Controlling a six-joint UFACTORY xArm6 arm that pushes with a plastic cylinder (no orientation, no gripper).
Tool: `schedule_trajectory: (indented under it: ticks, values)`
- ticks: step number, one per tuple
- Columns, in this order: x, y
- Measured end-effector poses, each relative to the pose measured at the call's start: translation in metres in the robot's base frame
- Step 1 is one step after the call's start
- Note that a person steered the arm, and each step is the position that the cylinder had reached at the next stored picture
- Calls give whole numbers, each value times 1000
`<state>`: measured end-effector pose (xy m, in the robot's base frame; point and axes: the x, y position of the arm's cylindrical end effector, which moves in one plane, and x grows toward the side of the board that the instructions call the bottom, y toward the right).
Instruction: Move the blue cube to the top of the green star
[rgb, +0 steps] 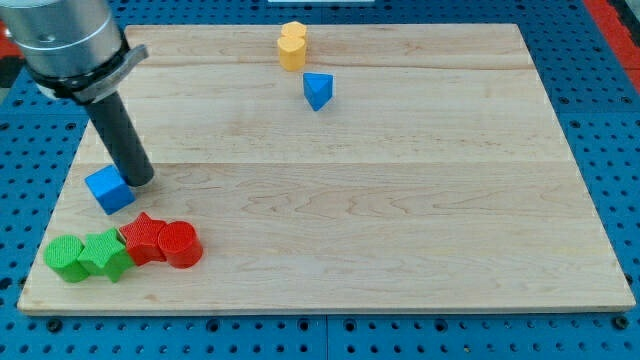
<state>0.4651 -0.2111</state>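
Observation:
The blue cube (110, 189) sits near the board's left edge. My tip (141, 181) rests right beside it, touching or almost touching its right side. The green star (105, 255) lies below the cube near the view's bottom left, between a green cylinder (65, 259) and a red star (143, 238). The cube stands a short way above the green star, apart from it.
A red cylinder (180, 244) sits right of the red star. A yellow block (292, 46) and a blue triangular block (318, 90) stand near the view's top centre. The wooden board (400, 200) lies on a blue perforated table.

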Motion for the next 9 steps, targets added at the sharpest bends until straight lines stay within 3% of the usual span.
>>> schedule_trajectory:
  ticks: [3,5,9]
  values:
    - [0,-93]
    - [2,-80]
    - [47,-76]
